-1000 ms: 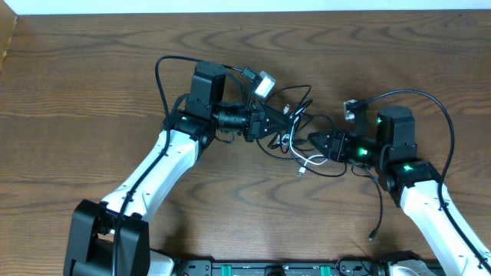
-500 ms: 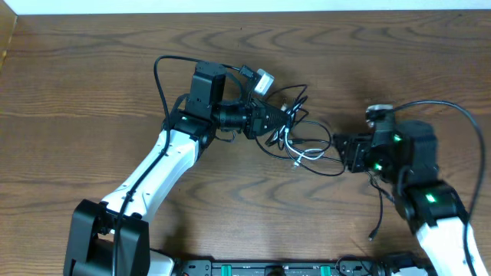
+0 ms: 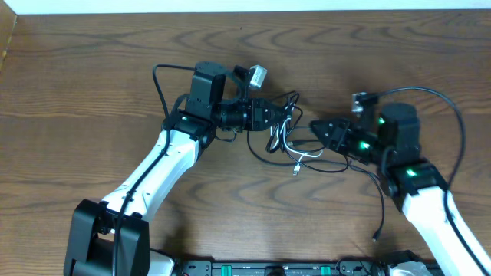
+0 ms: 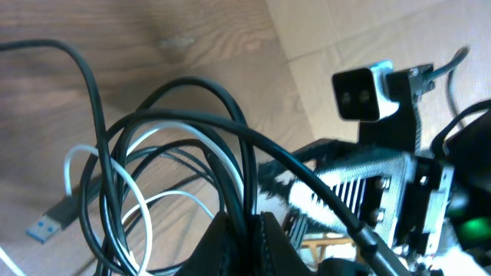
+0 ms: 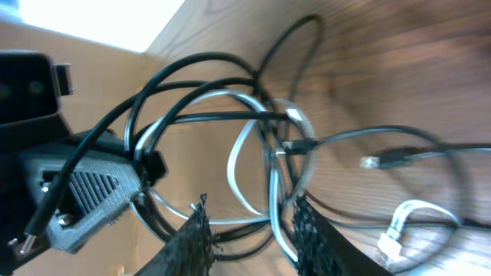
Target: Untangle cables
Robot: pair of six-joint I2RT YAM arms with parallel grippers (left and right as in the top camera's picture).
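Black cord makes up most of the knot: the cables (image 3: 295, 142) hang from the left gripper above the wooden table (image 3: 92, 69) about midway between its near and far edges, a little right of the middle, with one white cable (image 3: 308, 157) looped through the black ones. One black strand trails away toward the near edge beside the right arm.

The left gripper (image 3: 275, 120) is pinched tight on a couple of black strands at the left side of the knot. In its own wrist view (image 4: 244, 230) the fingers meet on them and the loops rise from that point.

The right gripper (image 3: 321, 132) faces it from the other side. Its fingers (image 5: 196, 238) stand partly apart, with a black and a white strand running through the gap and nothing clamped that I can make out.

The step in hand looks like the pull-apart: one side anchored, the other choosing a strand. The next move seems to call for the right gripper to close on a single strand, the white one being easiest to tell apart, and draw it away from the left toward the right edge. Two strands caught together could tighten the knot.
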